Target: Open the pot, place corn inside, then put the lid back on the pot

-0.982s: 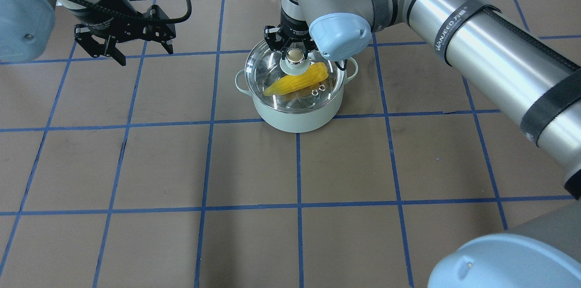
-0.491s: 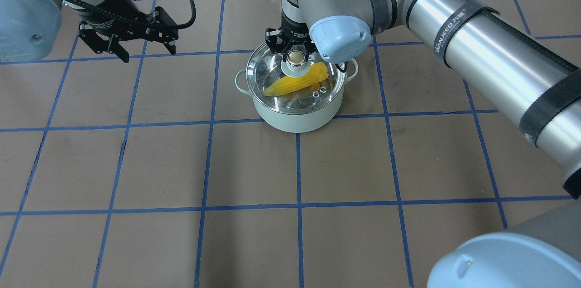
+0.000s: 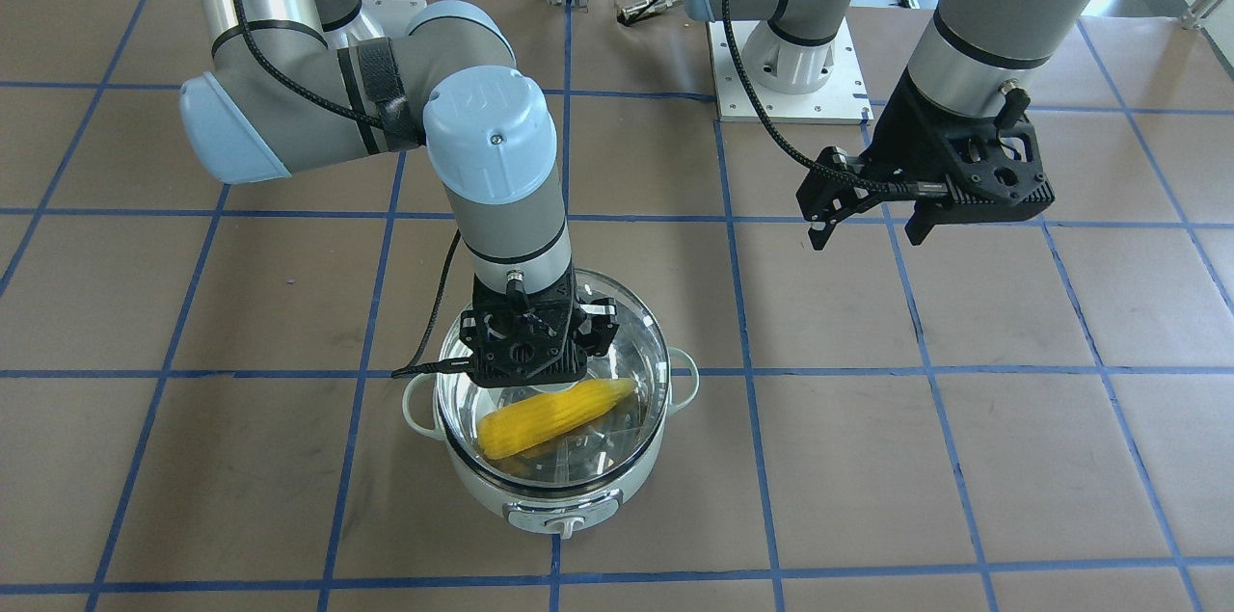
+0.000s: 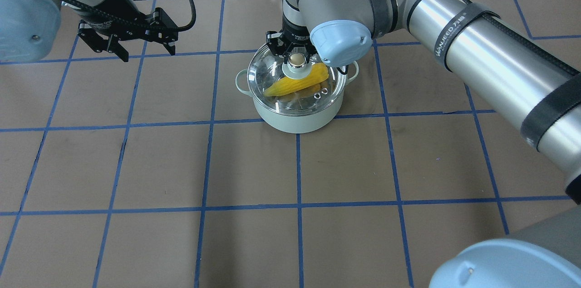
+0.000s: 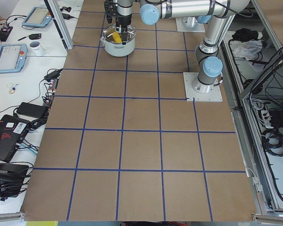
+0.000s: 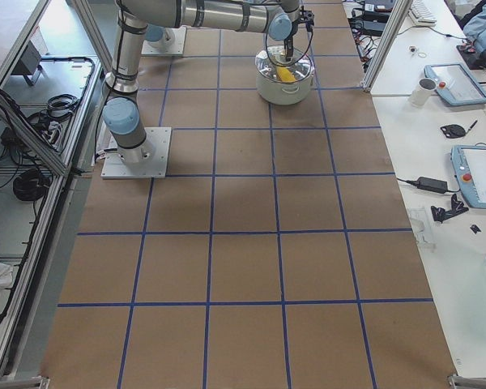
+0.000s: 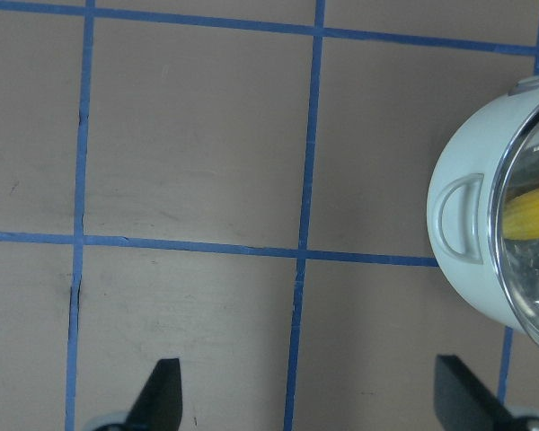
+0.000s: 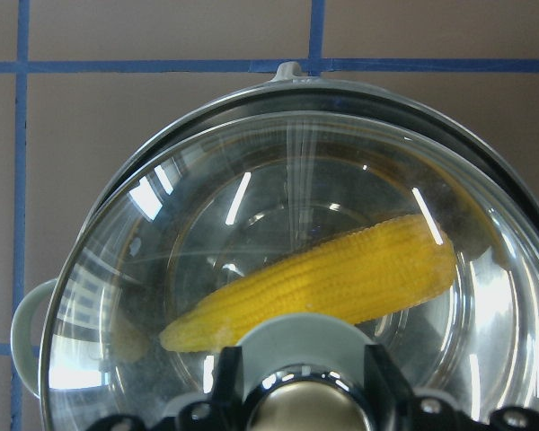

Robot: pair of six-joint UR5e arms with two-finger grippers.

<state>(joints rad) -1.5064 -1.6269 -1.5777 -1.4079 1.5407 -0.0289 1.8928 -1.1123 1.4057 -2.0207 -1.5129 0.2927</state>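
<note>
Overhead exterior: the pot (image 4: 297, 120) stands on the worktop (image 4: 181, 165) just past a blue tape crossing, well in from every edge in sight. The corn (image 4: 295, 84) lies aslant inside, under the lid (image 4: 268, 75), which is held just above the rim. My right hand (image 4: 296, 54) comes straight down, fingers (image 8: 229, 382) closed against the lid's knob on both sides. My left hand (image 4: 148, 55) hangs spread and empty, well apart to the pot's left, worktop squares between us. Since a second ago the lid has settled a touch rightward, and my left hand has edged toward the far side. The strap (image 4: 458, 20) on my right arm reads "WANJEED".
</note>
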